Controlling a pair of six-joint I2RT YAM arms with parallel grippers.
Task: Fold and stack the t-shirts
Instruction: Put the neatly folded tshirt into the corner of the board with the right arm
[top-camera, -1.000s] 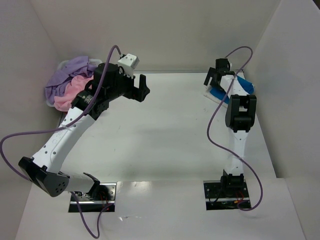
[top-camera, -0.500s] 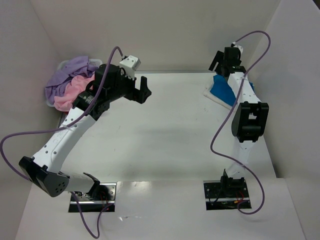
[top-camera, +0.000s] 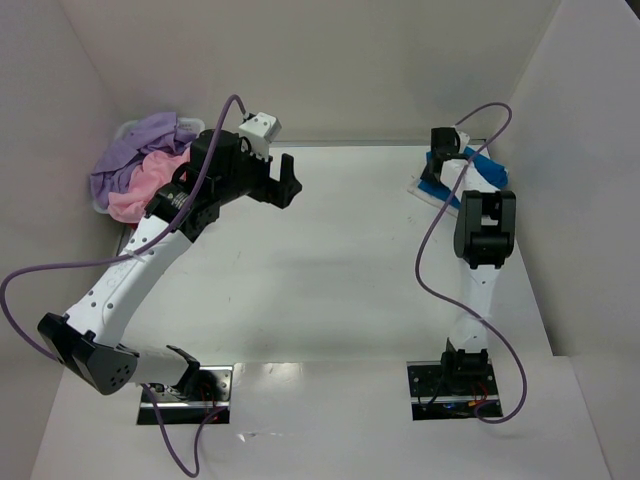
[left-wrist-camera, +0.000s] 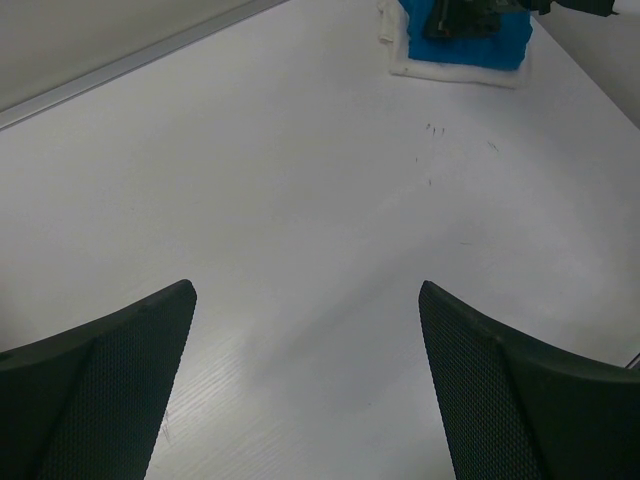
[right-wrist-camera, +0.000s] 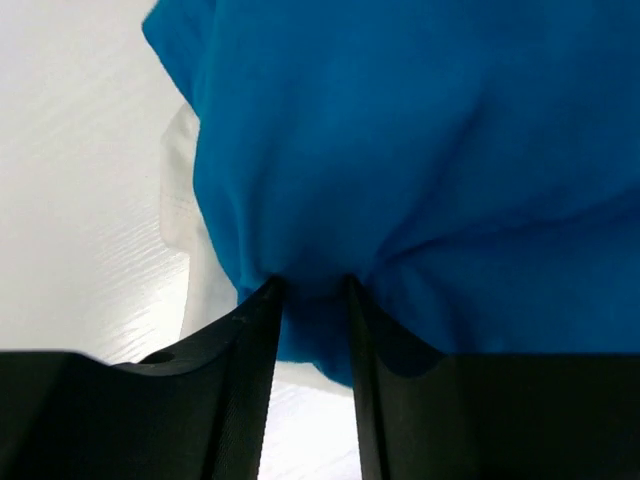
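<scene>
The blue t-shirt (right-wrist-camera: 420, 150) lies directly under and in front of the right gripper (right-wrist-camera: 310, 295). The gripper's two fingers are almost together, with a small ridge of the blue cloth loose between them. The cloth is soft and light, I judge. It wrinkles toward the fingers and will hang down loosely if it is raised. A grip on one ridge in the middle would probably lift only a tent of fabric and spoil the fold. To move or straighten it, a hold on a hem or on a folded edge seems better, where several layers come together.

Below the blue one, and showing to the left of the fingers, is the white t-shirt (right-wrist-camera: 180, 215). It looks equally thin, so a deep pinch may catch both shirts at once. Both rest on the worktop (left-wrist-camera: 300, 180), which looks smooth, so the cloth may slide when it is pulled.

The left gripper (left-wrist-camera: 305, 295) hangs above the bare worktop with its fingers wide apart and nothing between them. The two stacked shirts are far ahead of it and to its right.

Behind the left gripper, on its outer side, a lavender t-shirt (top-camera: 140, 150) and a pink t-shirt (top-camera: 135, 195) lie crumpled in a heap, not yet folded.
</scene>
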